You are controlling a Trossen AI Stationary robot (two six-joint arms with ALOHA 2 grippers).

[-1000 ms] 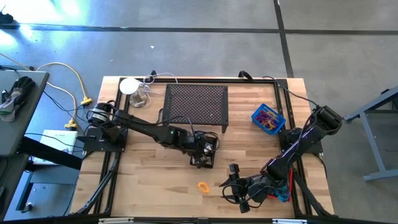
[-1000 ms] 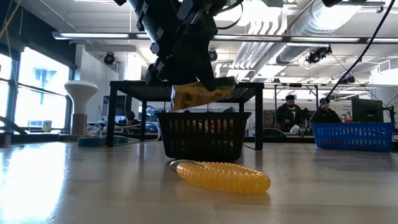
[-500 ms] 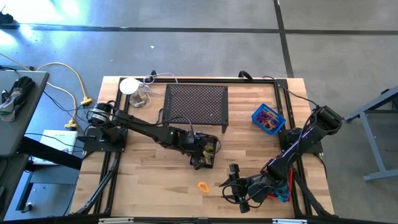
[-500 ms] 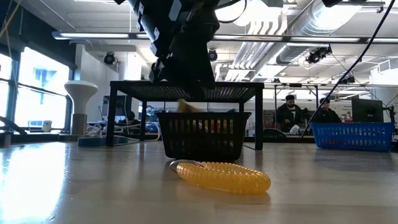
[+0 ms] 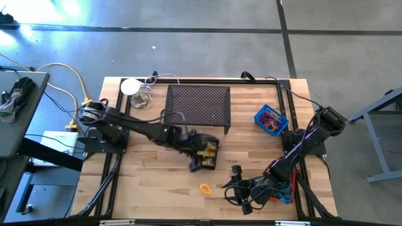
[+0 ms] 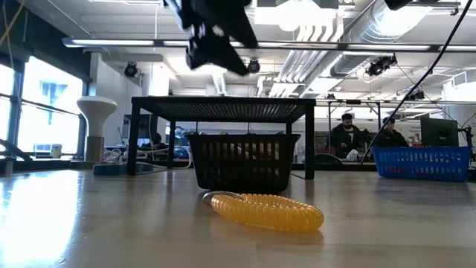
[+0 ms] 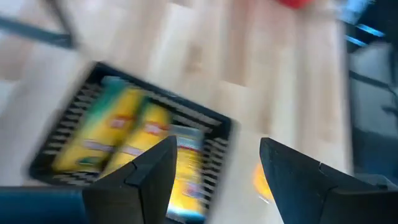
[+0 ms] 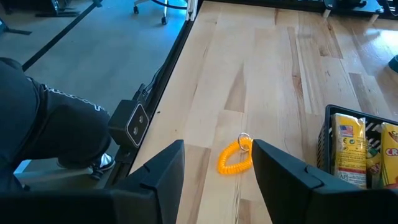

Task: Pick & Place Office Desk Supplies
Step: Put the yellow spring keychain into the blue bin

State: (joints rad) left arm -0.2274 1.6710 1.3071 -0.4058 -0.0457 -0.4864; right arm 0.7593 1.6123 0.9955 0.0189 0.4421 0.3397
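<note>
While our left jaws [image 7: 214, 165] hang spread apart and empty above the black mesh basket [image 7: 74, 140], we see the yellow packets [image 7: 134, 134] lying inside it, just beyond and below the fingertips. Our right jaws [image 8: 217, 163] stand parted and empty, well above the surface [image 8: 261, 68], with the orange coil ring [image 8: 235, 155] lying just ahead between them

Bright overall. We get ceiling-light glare [image 6: 297, 15] in the low view, the left gripper [image 6: 216, 33] backlit to silhouette, heavy motion blur across the left wrist view, blue-white glare on the floor [image 5: 38, 19] top-left overhead.
</note>
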